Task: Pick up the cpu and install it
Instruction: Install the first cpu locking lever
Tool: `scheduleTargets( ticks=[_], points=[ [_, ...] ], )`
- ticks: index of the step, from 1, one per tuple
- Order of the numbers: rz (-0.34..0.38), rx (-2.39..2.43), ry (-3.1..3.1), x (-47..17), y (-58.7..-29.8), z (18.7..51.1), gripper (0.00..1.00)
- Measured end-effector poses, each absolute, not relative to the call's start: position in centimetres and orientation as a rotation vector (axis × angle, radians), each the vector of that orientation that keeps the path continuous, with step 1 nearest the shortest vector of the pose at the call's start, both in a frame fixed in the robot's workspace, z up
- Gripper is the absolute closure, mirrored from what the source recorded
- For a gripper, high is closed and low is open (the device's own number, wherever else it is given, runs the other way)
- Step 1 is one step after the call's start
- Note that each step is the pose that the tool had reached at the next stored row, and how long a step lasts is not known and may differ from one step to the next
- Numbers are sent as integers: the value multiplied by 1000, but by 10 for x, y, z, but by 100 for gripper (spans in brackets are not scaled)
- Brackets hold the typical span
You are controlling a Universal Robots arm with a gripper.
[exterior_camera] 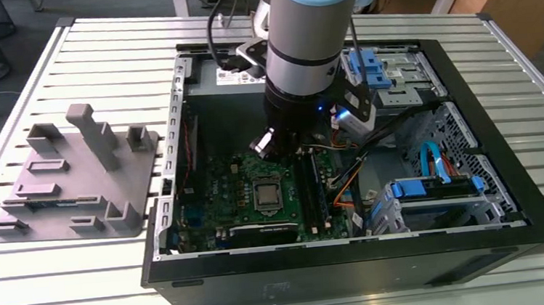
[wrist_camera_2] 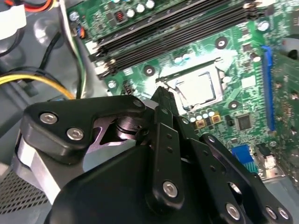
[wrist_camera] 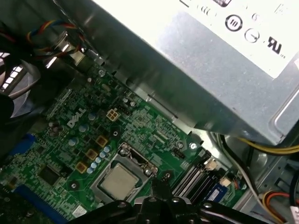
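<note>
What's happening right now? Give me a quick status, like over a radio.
Gripper inside the computer case, above the green board. Cpu sits in its metal socket frame, not held. Nothing lies on the cpu.

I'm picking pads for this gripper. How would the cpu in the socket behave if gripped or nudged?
The cpu looks flat, thin and rigid, so it probably won't roll or tip. Its smooth metal top may be slippery. Sitting low inside the socket frame, it leaves little edge to grip.
</note>
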State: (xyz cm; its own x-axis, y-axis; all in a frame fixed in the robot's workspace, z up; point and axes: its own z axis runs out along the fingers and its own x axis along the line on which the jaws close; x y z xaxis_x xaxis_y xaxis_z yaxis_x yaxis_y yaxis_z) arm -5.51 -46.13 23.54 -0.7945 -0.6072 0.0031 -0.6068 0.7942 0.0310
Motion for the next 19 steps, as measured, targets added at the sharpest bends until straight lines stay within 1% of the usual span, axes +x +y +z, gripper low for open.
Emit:
scheduleTargets(
  ticks=[6, 10, 19],
  points=[
    [26, 948, -2965, -55, -461, 234, 89],
    [59, 907, -2971, -55, -461, 232, 89],
    [71, 828, -2989, -55, -462, 221, 89]
  ],
)
